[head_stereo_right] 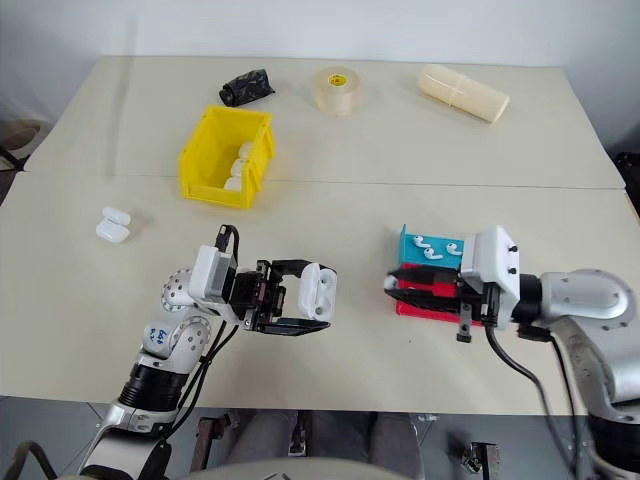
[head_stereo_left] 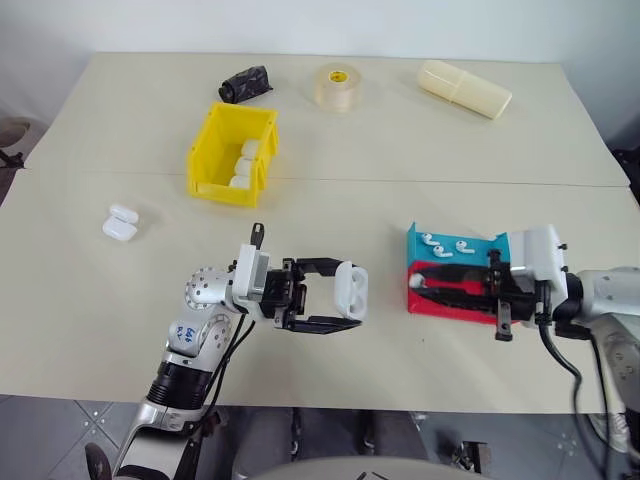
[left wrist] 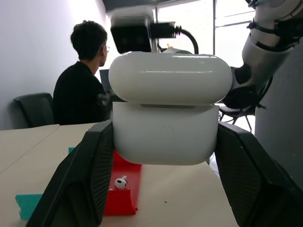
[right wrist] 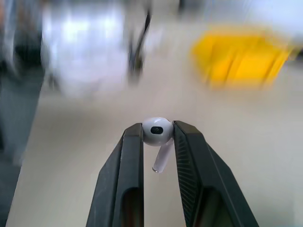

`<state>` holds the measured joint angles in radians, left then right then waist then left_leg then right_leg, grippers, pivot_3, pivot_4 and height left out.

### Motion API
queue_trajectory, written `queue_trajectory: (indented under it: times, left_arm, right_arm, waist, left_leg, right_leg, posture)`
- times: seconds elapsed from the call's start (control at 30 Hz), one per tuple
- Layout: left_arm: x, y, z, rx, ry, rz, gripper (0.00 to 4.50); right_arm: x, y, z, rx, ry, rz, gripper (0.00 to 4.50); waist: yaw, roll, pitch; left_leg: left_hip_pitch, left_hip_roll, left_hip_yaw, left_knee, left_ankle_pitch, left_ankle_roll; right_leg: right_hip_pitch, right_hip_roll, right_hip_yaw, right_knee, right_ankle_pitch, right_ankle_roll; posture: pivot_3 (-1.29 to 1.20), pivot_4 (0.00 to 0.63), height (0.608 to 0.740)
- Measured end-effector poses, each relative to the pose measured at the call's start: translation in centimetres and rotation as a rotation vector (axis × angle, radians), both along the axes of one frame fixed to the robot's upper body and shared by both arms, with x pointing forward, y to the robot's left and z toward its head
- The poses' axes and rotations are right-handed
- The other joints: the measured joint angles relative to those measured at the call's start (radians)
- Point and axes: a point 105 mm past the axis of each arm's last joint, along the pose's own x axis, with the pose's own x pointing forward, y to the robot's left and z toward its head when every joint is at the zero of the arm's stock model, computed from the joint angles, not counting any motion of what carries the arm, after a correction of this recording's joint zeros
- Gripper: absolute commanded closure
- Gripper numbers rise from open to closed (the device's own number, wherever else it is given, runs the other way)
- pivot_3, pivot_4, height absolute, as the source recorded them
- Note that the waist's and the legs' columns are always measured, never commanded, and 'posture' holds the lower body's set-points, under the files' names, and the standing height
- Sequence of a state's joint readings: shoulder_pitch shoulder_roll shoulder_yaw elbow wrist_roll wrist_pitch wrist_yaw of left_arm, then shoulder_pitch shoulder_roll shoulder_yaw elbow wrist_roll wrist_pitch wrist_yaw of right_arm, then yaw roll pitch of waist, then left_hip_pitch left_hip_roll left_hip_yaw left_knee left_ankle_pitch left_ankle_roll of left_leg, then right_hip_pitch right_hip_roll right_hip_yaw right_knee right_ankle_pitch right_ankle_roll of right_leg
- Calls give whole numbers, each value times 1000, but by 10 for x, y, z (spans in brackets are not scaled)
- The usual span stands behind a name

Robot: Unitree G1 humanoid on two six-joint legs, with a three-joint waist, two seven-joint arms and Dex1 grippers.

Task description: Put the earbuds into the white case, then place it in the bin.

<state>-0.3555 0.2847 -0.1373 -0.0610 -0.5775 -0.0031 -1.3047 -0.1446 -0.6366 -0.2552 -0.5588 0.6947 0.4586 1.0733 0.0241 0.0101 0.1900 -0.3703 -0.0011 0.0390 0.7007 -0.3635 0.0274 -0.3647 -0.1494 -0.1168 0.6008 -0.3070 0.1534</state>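
Left gripper: clenched on the white case, holding it above the table near the front edge, at about 7 o'clock of the tabletop.
Case in the jaws: it sits between the two black fingers, one pressing each side of its lower body; the lid rises clear above the fingertips.
Case axis: in the left wrist view its long axis runs across from finger to finger, the seam between lid and body is level and the lid is open; in the head views the case faces 3 o'clock, toward the right arm.
Right gripper: grasping one earbud, reaching toward 9 o'clock over the trays.
Earbud in the jaws: the round head is pinched at the very fingertips; the stem hangs back into the gap between the fingers, tilted.
Trays: a teal tray with three earbuds, and a red tray touching its near side with one earbud in it, at about 4 o'clock.
Bin: at 11 o'clock, well apart from both grippers, white cases inside.
Spare case: open, lying at 9 o'clock.
Hard to make out: the right wrist view's background is smeared, the bin a yellow blur; the right arm hides part of the red tray.
Far edge: a tape roll, a cream cylinder and a dark bundle.
Person: seated beyond the table, seen from behind.
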Motion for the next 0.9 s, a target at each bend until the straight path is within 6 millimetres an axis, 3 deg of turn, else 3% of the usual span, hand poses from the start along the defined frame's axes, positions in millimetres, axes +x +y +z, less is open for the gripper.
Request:
queue_trajectory:
  times: [0.1, 0.3, 0.9]
  left_arm:
    - [1, 0, 2, 14, 4, -14, 1721]
    - [4, 0, 3, 44, 37, -23, 1721]
    - [8, -6, 10, 65, 90, -57, 1721]
  right_arm:
    - [-3, 12, 16, 188, -45, -3, 3972]
    - [-2, 24, 23, 358, -25, -42, 3972]
    - [-10, 48, 1, 439, 34, -23, 3972]
  waist:
    - [0, 0, 0]
    - [-1, 1, 0]
    - [-1, 1, 0]
  left_leg:
    - [0, -1, 0, 0, 0, 0]
    - [0, -3, 0, -1, 0, 0]
    - [0, -3, 2, -1, 0, 0]
  right_leg:
    - [0, 0, 1, 0, 0, 0]
    - [-1, 0, 1, 1, 0, 0]
    - [-2, 1, 2, 2, 0, 0]
  posture:
    - [0, 150, 740]
    - [0, 150, 740]
    - [0, 150, 740]
